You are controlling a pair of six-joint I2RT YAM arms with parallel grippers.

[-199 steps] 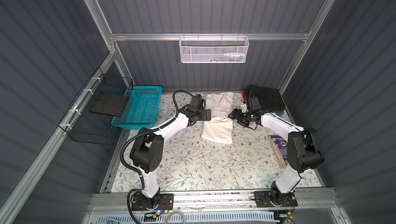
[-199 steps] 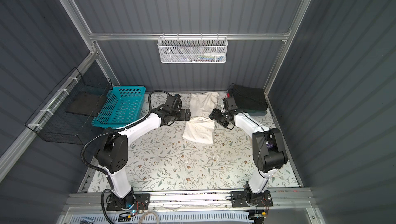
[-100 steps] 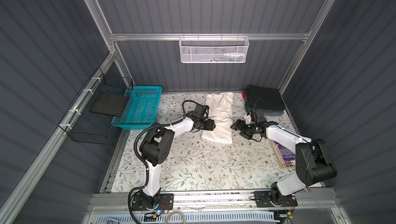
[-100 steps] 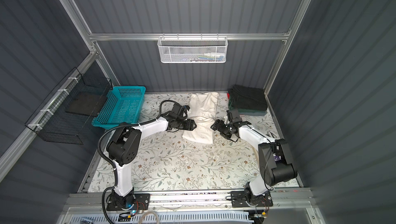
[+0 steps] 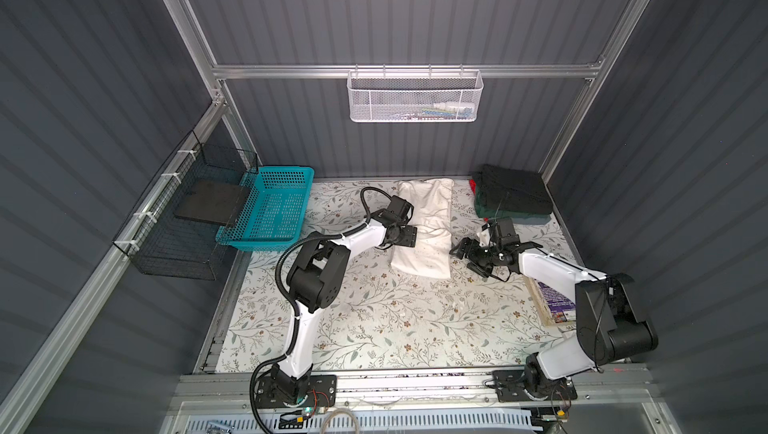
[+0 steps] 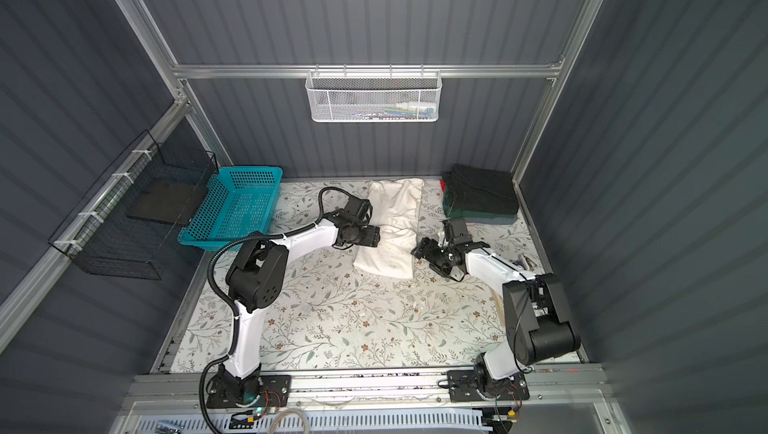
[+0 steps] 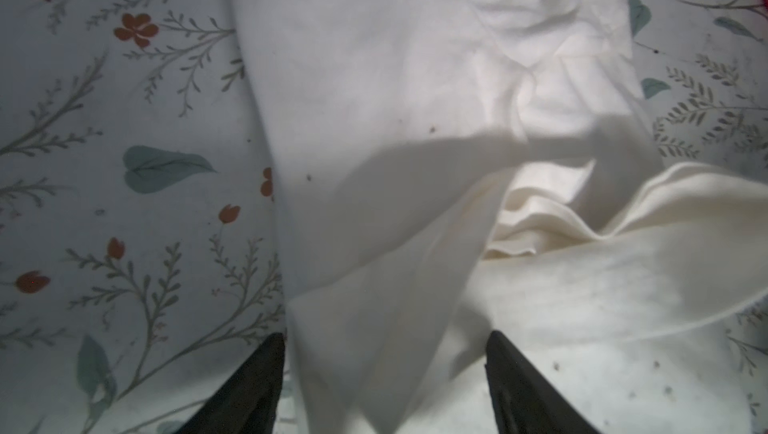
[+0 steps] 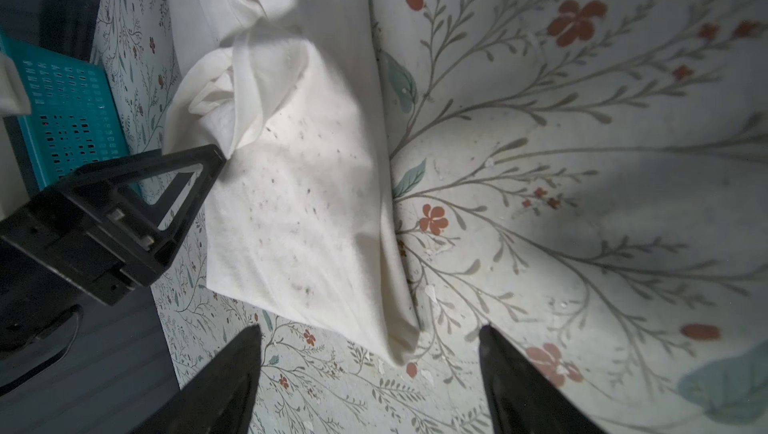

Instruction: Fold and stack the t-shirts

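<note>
One off-white shirt (image 5: pixel 424 220) lies folded lengthwise at the far middle of the desk (image 5: pixel 374 319). The left pincer (image 7: pixel 384 340), wide, straddles a raised fold at its edge; the right pincer (image 8: pixel 370 332), wide and empty, hangs by its near corner. A dark stack (image 5: pixel 513 197) sits in the far right corner.

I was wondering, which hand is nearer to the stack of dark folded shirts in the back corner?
Right. The right hand is a short way in front of the stack; the left hand is beyond the off-white t-shirt, at its opposite edge.
</note>
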